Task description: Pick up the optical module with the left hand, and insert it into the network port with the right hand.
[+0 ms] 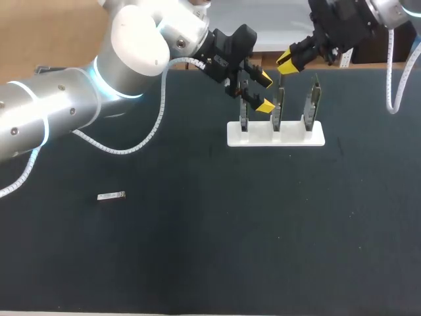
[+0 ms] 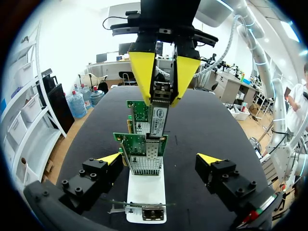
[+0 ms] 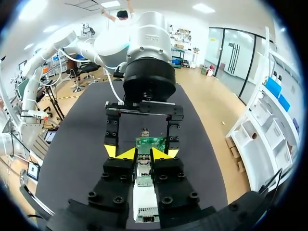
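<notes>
- Your right gripper fills the foreground of its own wrist view, with its yellow fingers clamped from both sides on the optical module
- You have that module upright, its lower end down among the tops of the three network cards; these views do not show whether it sits in a port
- Those cards stand on edge in a row in a white stand, which sits toward the table's far edge with little room behind it
- Your left gripper hovers at the stand's left end, fingers spread wide and holding nothing, one on each side of the line of cards
- Your two grippers face each other closely along that row, so room between them is tight
- You also have a second module lying flat toward the near left, well apart from the stand and both grippers
- Your table is a dark matte surface, with broad open room in front of the stand and to its right
- Your left arm spans the far left of the table, its white coiled cable hanging over the surface
</notes>
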Robot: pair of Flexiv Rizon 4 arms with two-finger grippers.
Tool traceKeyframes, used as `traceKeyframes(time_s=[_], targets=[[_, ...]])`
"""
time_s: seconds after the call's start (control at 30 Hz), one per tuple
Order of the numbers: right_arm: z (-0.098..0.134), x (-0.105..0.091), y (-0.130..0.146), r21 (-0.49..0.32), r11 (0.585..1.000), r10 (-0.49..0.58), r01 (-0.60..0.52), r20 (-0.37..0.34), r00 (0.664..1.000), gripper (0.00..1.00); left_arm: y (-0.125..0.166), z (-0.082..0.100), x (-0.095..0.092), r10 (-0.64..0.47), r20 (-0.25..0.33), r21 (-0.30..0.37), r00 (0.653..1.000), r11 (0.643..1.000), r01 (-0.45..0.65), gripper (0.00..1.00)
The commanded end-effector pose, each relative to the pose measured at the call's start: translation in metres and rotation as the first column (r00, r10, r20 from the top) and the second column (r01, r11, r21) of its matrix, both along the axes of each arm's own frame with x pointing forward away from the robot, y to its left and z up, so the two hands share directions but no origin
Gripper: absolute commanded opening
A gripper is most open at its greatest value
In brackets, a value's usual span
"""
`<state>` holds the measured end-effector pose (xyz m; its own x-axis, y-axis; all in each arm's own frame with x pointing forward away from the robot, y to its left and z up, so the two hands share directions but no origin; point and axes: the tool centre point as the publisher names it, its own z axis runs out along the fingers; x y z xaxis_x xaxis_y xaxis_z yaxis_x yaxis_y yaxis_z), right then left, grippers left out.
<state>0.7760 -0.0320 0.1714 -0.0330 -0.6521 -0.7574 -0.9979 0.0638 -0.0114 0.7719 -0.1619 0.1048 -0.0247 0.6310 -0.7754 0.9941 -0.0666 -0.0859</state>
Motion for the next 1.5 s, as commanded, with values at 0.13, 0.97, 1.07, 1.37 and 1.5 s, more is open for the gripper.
traceKeyframes(time_s=[0.13, 0.97, 1.07, 1.37, 1.5], targets=[[-0.0022, 0.0027, 0.0002, 0.002, 1.0, 0.003, -0.003, -0.009, 1.0, 0.0, -0.0008, 0.0005, 0.0025, -0.004, -0.004, 0.005, 1.0, 1.0, 0.004, 1.0], [0.0029, 0.0036, -0.0021, 0.026, 0.998, 0.053, -0.053, -0.015, 0.998, 0.0, -0.0008, 0.0005, 0.0025, -0.004, -0.004, 0.005, 1.0, 1.0, 0.004, 1.0], [0.0022, 0.0033, -0.0014, 0.027, 0.998, 0.054, -0.054, -0.016, 0.998, 0.0, -0.0008, 0.0005, 0.0025, -0.004, -0.004, 0.005, 1.0, 1.0, 0.004, 1.0], [-0.0005, 0.0004, 0.0002, 0.025, 0.999, 0.049, -0.048, -0.022, 0.999, 0.0, -0.0008, 0.0005, 0.0025, -0.004, -0.004, 0.005, 1.0, 1.0, 0.004, 1.0], [-0.0024, -0.0002, 0.0, 0.022, 0.999, 0.044, -0.043, -0.026, 0.999, 0.0, -0.0008, 0.0005, 0.0025, -0.004, -0.004, 0.005, 1.0, 1.0, 0.004, 1.0]])
